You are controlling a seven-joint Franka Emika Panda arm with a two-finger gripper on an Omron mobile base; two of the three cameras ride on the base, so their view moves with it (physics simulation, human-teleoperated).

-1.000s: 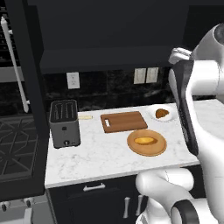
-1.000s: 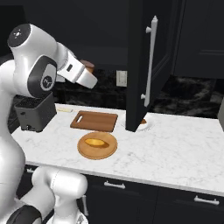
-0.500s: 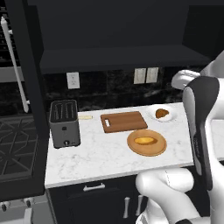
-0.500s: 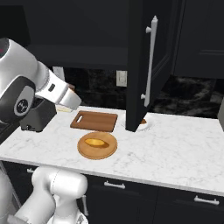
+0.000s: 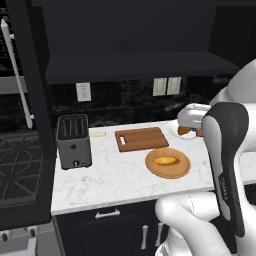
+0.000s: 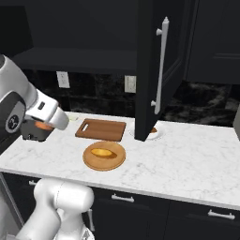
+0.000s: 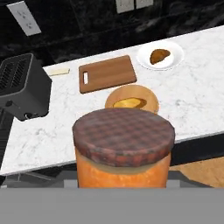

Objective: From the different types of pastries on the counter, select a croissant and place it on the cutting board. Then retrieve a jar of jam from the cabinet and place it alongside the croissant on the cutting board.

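On the marble counter (image 7: 197, 87), from left to right in the hand view, stand a dark toaster (image 7: 19, 85), a pale pastry stick (image 7: 57, 71), the bare cutting board (image 7: 107, 73), a round wooden plate (image 7: 151, 101) carrying a yellow bun (image 7: 129, 103), and a white plate (image 7: 175, 57) holding the croissant (image 7: 159, 55). Above the counter's near edge, the gripper (image 7: 122, 175) is clamped on the jar of jam (image 7: 123, 151), held upright with its checked lid uppermost.

No readable text, labels, brands or nos. anywhere but on the robot's arm: jar (image 7: 123, 151), toaster (image 5: 73, 140), board (image 5: 141, 138) and cabinet door (image 6: 149, 70) all blank.
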